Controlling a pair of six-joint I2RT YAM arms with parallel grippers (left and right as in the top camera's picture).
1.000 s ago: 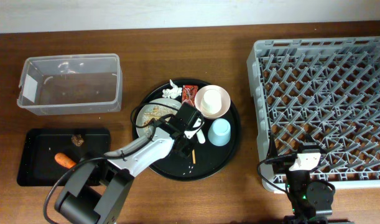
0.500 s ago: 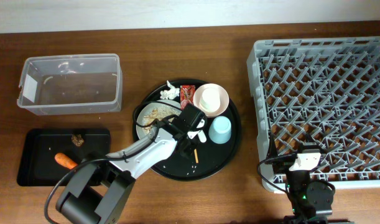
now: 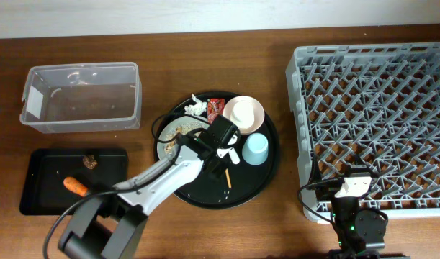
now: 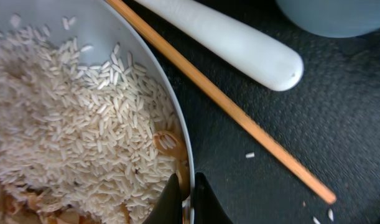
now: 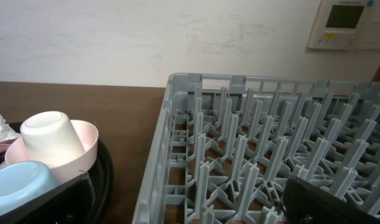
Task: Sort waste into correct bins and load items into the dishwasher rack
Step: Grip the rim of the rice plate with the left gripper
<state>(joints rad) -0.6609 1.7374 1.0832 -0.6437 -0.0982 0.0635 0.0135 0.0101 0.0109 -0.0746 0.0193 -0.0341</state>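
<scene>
White rice point(image 4: 71, 124) covers the pale plate point(image 4: 102, 28), with brownish bits at its near edge. The left gripper point(image 4: 188, 200) pinches the plate rim, fingers narrow with only the rim between them. Just beside the hand, off the plate, a wooden chopstick point(image 4: 239, 118) lies on the round black tray point(image 4: 339, 155). Past it is the white fork handle point(image 4: 239, 46), then the light blue cup point(image 4: 339, 12).

Change over the last second: the hand rises slightly, and the cream-pink bowl point(image 3: 257, 108) and the red wrapper point(image 3: 216, 108) shift a touch. The plate barely moves and looks flat. My read is that the grip is set and the lift has just begun.

Crumpled white paper point(image 3: 196, 106) sits just beyond the hand, next to the wrapper. A small white cup point(image 5: 50, 134) sits upside down in the bowl.

Well off to the hand's side, the shallow black tray point(image 3: 39, 165) holds the carrot point(image 3: 75, 185) and a mushroom bit point(image 3: 91, 162), so the rice likely goes there. The clear tub point(image 3: 133, 93) looks empty.

Far on the opposite side, the grey rack point(image 3: 378, 108) holds nothing. The right gripper point(image 5: 186, 186) is parked at the rack's front edge with its fingers wide apart.
</scene>
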